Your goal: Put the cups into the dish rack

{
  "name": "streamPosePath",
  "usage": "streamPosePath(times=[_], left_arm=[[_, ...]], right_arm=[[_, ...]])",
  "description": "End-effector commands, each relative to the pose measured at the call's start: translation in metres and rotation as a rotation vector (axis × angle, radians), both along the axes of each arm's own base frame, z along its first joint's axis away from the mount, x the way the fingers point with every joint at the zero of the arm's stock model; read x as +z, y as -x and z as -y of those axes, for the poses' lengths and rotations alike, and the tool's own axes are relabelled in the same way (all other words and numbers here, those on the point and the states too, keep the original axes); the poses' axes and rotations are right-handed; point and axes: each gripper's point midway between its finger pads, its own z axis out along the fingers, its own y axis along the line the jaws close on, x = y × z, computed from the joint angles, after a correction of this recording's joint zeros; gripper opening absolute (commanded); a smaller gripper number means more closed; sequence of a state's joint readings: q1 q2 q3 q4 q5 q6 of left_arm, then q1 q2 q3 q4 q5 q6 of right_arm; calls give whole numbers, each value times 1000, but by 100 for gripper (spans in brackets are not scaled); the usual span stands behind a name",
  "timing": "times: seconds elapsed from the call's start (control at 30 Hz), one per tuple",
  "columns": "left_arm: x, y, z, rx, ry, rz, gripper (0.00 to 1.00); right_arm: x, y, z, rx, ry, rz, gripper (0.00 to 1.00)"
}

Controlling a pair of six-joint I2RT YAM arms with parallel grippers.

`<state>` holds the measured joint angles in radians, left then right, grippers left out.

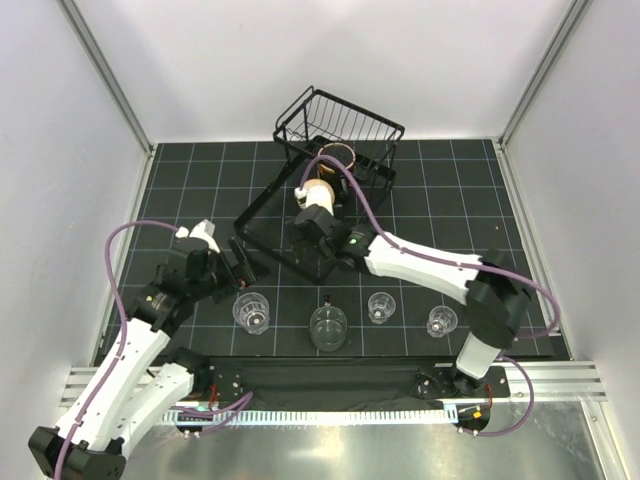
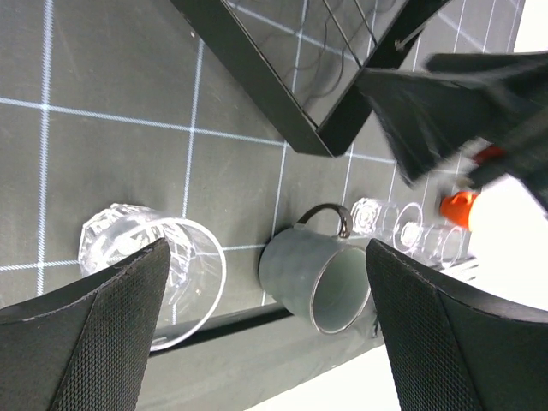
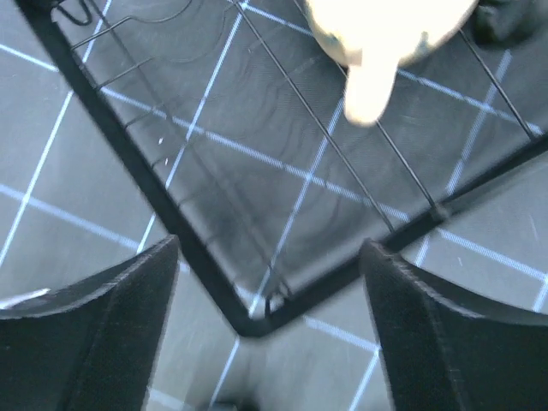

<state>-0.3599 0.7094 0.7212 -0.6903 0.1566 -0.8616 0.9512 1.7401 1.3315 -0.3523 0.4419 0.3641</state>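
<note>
Snagging is the risk: the right gripper (image 3: 270,248), wide open and empty over the lower frame of the dish rack (image 1: 352,125) just below the beige mug (image 1: 318,190) near frame centre, could catch a wire, while the equally open, empty left gripper (image 2: 267,253) might topple the lower-left glass tumbler (image 1: 252,311).

Black dish rack (image 1: 330,160), grey mug (image 2: 321,278)

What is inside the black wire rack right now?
A beige mug sits in the rack's flat lower frame, and a brown-rimmed cup sits by the raised basket. The right arm covers part of the frame, so whatever is under it is hidden.
</note>
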Motion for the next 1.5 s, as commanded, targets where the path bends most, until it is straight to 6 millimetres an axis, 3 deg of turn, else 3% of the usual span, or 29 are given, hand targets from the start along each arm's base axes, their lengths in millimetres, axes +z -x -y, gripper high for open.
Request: streamPosePath(times=[0.0,0.07,0.1,0.13,0.17,0.27,0.3,0.57,0.73,0.87,1.07,1.27,1.43,1.47], left_arm=[[16,-7,11,-16,5,53,92],[14,-6,14,-18,-16,51,91],[12,-1,22,-51,-23,50,91],[12,-2,23,-38,-35,54,91],[9,1,29,-58,-38,42,91],[5,6,47,-91,-84,53,91],[4,16,63,-154,-105,50,90],[-26,30,89,-189,-309,53,87],[-38,33,121,-244,-348,67,83],[-49,40,142,-311,-376,55,83],[-69,46,141,-320,-445,27,78],[-84,58,148,-324,-418,10,63],[-108,71,150,-365,-466,-41,52],[-111,74,151,-372,-473,-44,46]], right_arm=[[18,20,28,-36,-11,-15,91],[11,33,45,-49,1,-37,95],[26,39,53,-52,-33,-22,95],[20,47,62,-50,-22,-34,95],[36,52,68,-50,-58,-18,96],[40,69,85,-50,-55,-49,98],[44,76,95,-66,-58,-66,99],[52,113,131,-33,-159,-54,100],[61,132,154,15,-203,-4,100],[76,143,160,55,-242,9,100],[87,153,167,51,-318,21,100],[90,156,170,55,-330,25,100],[92,156,167,54,-303,-3,100],[92,156,166,59,-308,-7,100]])
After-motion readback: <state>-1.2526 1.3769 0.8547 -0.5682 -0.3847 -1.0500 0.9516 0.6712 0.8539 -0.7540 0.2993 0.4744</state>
